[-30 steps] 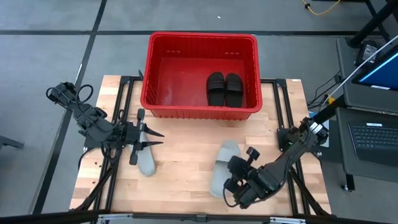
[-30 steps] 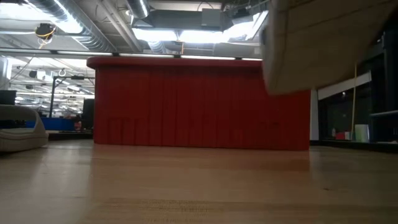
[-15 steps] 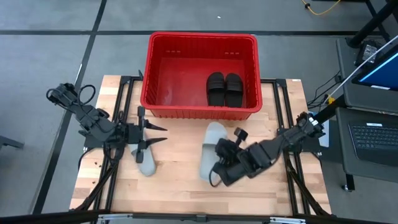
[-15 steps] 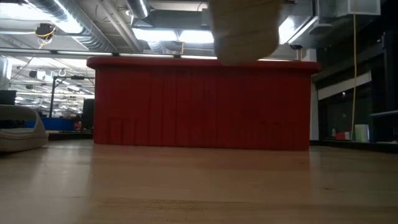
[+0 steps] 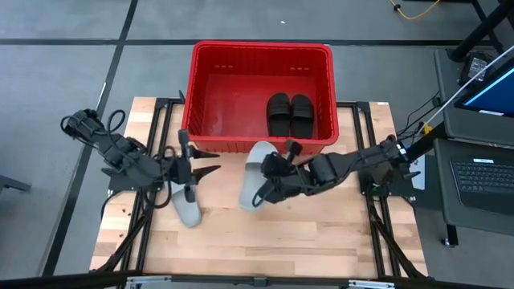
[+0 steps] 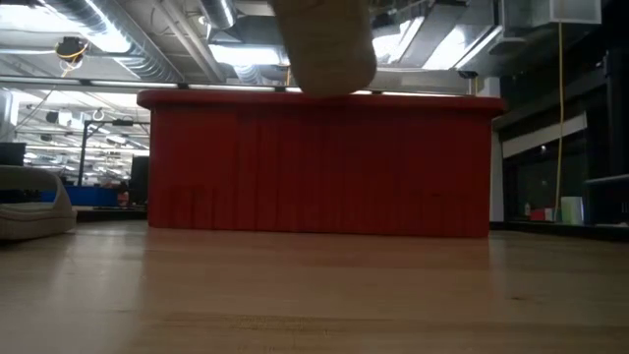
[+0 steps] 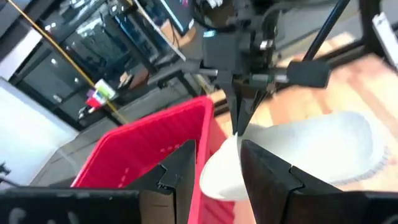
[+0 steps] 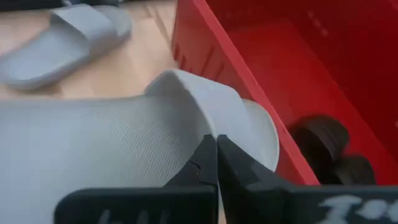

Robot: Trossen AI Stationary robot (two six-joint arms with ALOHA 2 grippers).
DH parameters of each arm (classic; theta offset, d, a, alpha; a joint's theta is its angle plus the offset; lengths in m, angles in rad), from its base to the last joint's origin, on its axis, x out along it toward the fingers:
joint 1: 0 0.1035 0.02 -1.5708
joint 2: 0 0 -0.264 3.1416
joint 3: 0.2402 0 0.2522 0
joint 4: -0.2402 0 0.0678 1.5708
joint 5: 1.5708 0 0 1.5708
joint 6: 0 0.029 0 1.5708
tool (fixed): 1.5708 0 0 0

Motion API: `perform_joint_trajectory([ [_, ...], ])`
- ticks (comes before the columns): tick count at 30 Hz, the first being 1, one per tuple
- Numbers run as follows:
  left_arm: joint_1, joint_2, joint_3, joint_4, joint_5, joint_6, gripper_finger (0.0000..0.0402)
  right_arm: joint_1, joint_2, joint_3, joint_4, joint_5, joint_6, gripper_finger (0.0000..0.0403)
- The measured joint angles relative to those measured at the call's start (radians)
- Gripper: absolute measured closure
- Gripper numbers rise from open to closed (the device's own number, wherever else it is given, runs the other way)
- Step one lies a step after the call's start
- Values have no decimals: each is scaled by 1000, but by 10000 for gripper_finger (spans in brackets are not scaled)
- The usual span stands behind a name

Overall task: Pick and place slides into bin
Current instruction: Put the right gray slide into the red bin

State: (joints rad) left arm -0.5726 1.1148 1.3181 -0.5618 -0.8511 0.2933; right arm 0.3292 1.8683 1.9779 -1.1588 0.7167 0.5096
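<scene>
Fingers of the right gripper (image 5: 267, 178) are clamped on a light grey slide (image 5: 255, 172), held up over the table (image 5: 233, 241) just in front of the red bin (image 5: 261, 50) in the high view. Two black slides (image 5: 289, 114) lie side by side inside the bin. The left gripper (image 5: 201, 163) has its fingers spread open, poised facing the grey slide held by the right gripper.

Low view: the lifted slide (image 6: 324, 44) hangs above the bin's front wall (image 6: 314, 162); the other grey slide (image 6: 34, 208) rests at the left edge.

Right wrist view: the fingers (image 8: 208, 163) pinch the strap of the grey slide (image 8: 93, 155) beside the bin wall (image 8: 205, 50).
</scene>
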Motion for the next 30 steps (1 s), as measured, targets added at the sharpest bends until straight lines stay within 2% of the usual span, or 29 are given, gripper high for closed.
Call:
perform_joint_trajectory([
  [6, 83, 69, 81, -183, 64, -60, 279, -57, -1, 1, 87, -5, -143, 403],
  [12, 169, 126, 126, -207, 192, -55, 279, -87, -1, 1, 184, 5, -331, 403],
  [16, 202, 159, 157, -207, 204, -37, 279, -97, -1, 1, 244, 10, -459, 403],
  [30, 216, 156, 177, -221, 216, -18, 279, -75, 0, 133, 182, -35, -494, 402],
])
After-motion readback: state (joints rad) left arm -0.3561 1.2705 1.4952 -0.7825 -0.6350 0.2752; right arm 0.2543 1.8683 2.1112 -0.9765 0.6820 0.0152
